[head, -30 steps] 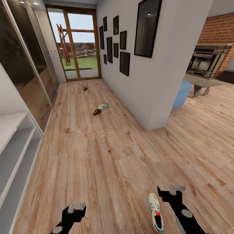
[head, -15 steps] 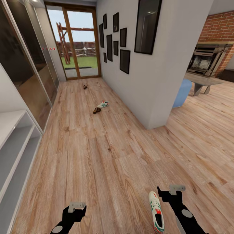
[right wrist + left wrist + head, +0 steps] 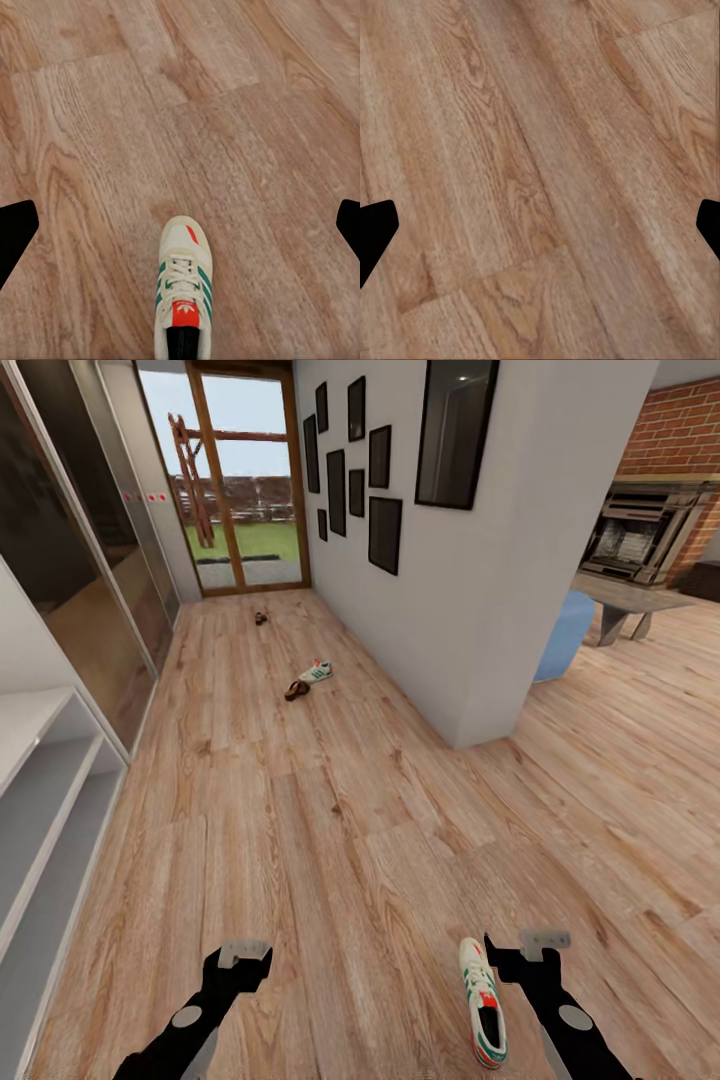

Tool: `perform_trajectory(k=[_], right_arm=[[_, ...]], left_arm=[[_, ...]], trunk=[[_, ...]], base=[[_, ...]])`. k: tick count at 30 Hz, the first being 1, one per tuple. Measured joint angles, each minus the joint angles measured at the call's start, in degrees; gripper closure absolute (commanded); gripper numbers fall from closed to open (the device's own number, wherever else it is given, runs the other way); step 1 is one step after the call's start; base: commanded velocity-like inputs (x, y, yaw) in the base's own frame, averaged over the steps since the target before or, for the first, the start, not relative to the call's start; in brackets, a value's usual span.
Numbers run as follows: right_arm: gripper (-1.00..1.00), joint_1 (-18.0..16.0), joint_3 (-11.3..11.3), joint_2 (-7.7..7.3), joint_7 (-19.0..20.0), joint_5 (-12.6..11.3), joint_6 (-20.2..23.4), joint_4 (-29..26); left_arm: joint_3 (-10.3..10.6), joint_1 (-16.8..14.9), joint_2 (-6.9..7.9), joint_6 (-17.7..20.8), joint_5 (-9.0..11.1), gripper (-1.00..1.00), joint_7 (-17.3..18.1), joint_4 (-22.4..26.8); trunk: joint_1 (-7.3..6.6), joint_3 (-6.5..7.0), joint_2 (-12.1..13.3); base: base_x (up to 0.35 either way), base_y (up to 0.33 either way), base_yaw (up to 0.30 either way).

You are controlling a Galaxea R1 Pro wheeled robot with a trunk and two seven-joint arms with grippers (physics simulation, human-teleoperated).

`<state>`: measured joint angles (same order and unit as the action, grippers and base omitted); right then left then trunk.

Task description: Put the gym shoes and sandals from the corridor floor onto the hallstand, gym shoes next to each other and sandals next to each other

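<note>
Your right tool hangs spread just beside the near gym shoe on the corridor floor, lined up for a grab. Your left tool is spread too, holding nothing; the other sneaker and a sandal lie far ahead

One cream sneaker with green stripes lies flat on the wood floor, just beside the right gripper's fingers. Far ahead lie another sneaker and two brown sandals.

1. Head view: high, facing down the corridor over the floor.
2. Left wrist view: close, straight down on planks.
3. Right wrist view: close, looking down; shares the near gym shoe with the head view.
</note>
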<state>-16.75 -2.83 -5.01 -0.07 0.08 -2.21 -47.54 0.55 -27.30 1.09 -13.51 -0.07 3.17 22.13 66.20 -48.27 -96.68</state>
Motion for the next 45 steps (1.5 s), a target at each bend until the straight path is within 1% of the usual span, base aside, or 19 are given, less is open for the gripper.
perform_trajectory(k=[2,7,8,11,12,19,25,30,31,37,45], right_arm=[[-1.00,0.01,0.01,0.00,0.02,0.00,0.00,0.05],[-1.00,0.03,-0.02,-0.07,0.10,0.00,0.00,0.11],[-1.00,0.03,-0.03,-0.11,0.12,0.00,0.00,0.12],[-1.00,0.05,-0.02,-0.14,0.13,0.00,0.00,0.13],[-1.00,0.05,0.00,-0.15,0.14,0.00,0.00,0.13],[-1.00,0.05,0.11,-0.17,0.15,0.00,-0.02,0.78],[-1.00,0.03,0.09,-0.12,0.20,-0.07,-0.20,5.57],[-1.00,0.05,0.10,-0.16,0.19,-0.06,-0.24,6.81],[-1.00,0.07,0.07,-0.22,0.17,-0.04,-0.30,7.59],[-1.00,0.05,0.06,-0.21,0.11,-0.08,-0.45,10.23],[-1.00,0.05,0.06,-0.18,0.07,-0.08,-0.51,10.95]], left_arm=[[0.01,-0.56,-0.04,2.34,0.00,-1.00,0.35,2.56],[-0.03,-1.67,-0.23,9.97,0.09,-1.00,1.25,8.88],[-0.04,-1.92,-0.44,12.42,0.12,-1.00,1.50,11.15],[-0.05,-2.15,-0.82,14.65,0.13,-1.00,1.74,14.37],[-0.02,-2.21,-1.00,15.45,0.14,-1.00,1.83,16.18],[-0.07,-1.65,-1.26,16.73,0.18,-1.00,1.91,20.82],[0.05,-1.44,-1.25,16.72,0.16,-1.00,1.90,21.48],[0.10,-1.43,-1.46,16.72,0.15,-1.00,1.91,21.83],[0.67,-1.43,-1.55,16.75,0.15,-1.00,1.90,21.93],[1.90,-1.43,-1.63,16.71,0.15,-1.00,1.77,22.13],[2.12,-1.43,-1.76,16.70,0.15,-1.00,1.77,22.15]], trunk=[[0.44,-0.54,-0.80],[1.54,-1.89,-2.81],[1.76,-2.16,-3.21],[2.42,-2.97,-4.41],[2.64,-3.24,-4.81],[4.17,-5.14,-7.62],[5.49,-6.77,-10.03],[6.59,-8.12,-12.03],[6.81,-8.39,-12.43],[8.13,-9.85,-14.84],[9.89,-11.37,-18.05]], base=[[0.000,0.000,0.000],[0.000,0.000,0.000],[0.000,0.000,0.000],[0.000,0.000,0.000],[0.000,0.000,0.000],[0.000,0.000,0.000],[0.000,0.000,0.000],[0.000,0.000,0.000],[0.000,0.000,0.000],[0.000,0.000,0.000],[0.000,0.000,0.000]])
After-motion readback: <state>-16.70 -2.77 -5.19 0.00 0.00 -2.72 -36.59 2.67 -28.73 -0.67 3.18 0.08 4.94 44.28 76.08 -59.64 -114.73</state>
